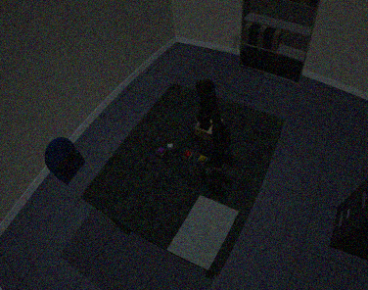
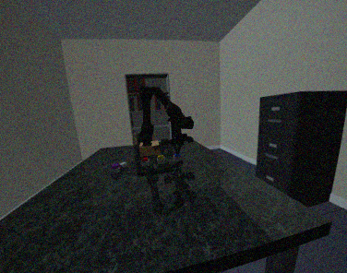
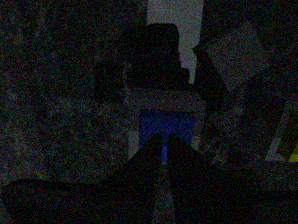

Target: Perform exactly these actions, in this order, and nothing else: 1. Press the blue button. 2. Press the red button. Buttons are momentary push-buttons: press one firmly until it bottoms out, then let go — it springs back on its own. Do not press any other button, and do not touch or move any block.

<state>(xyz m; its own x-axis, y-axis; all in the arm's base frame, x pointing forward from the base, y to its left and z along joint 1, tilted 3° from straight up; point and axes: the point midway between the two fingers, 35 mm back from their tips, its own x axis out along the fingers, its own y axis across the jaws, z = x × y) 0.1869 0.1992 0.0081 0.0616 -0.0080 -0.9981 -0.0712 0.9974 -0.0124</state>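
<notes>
Dim room w/ pale walls; dark speckled stone bench in the middle, black drawer cabinet off its right edge. Black robot arm rises near the far edge. Its gripper points down, jaws narrow, nearly together, nothing between them, tips right over the square blue button near the far edge. Red button sits in the same row btwn a purple piece and a yellow one. Pale rectangular reflection lies at the near edge.
</notes>
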